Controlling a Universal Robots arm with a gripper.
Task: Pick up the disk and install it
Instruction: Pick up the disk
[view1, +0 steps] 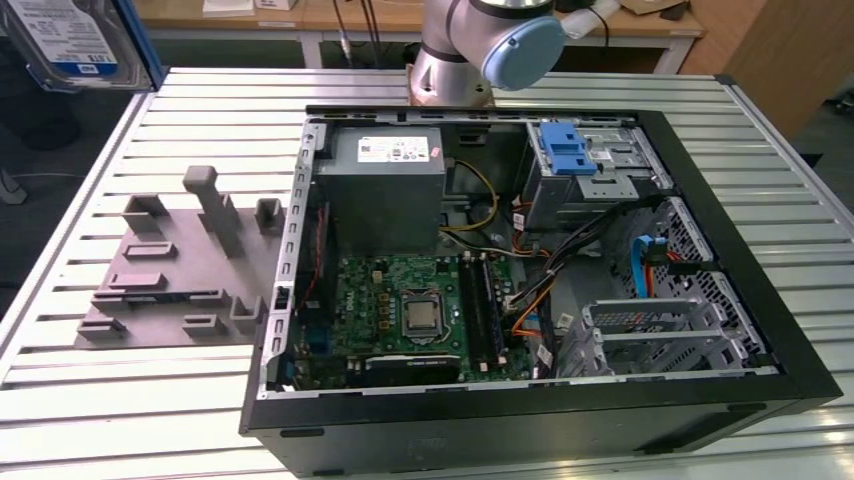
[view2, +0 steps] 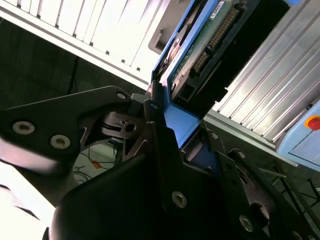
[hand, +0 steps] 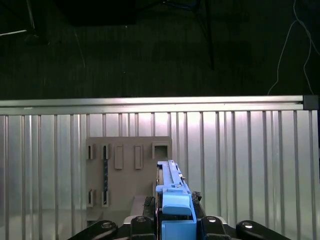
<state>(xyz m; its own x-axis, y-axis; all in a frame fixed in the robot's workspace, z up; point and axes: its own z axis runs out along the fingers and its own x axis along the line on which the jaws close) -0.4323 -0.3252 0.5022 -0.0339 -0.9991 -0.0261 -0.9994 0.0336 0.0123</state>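
Slats of ribbed aluminium form the table (view1: 160, 400), which carries an open computer case (view1: 747, 400) lying on its side and, at the exterior view's left, a grey fixture plate (view1: 160, 280) with upright posts and slots. Inside the case lie a grey power-supply box (view1: 380, 180) at the far side, a green motherboard (view1: 400, 310) nearer, and a blue-latched drive cage (view1: 587, 165) at the far right. The arm (view1: 474, 45) rises from the table's far edge. Beyond stand wooden benches (view1: 654, 25), and off the table's edge lie dark floor (hand: 150, 50) and loose cables.

The gripper (hand: 175, 222) is clenched on the disk (view1: 67, 40), its black fingers (view2: 157, 130) pressing the blue caddy from both sides. The disk hangs in the air at the far left of the exterior view, well apart from the case, with its label face toward that camera. In the first wrist view it stands on edge, and its long axis runs straight out from the gripper toward the fixture plate and table. In the second wrist view its circuit-board side shows.
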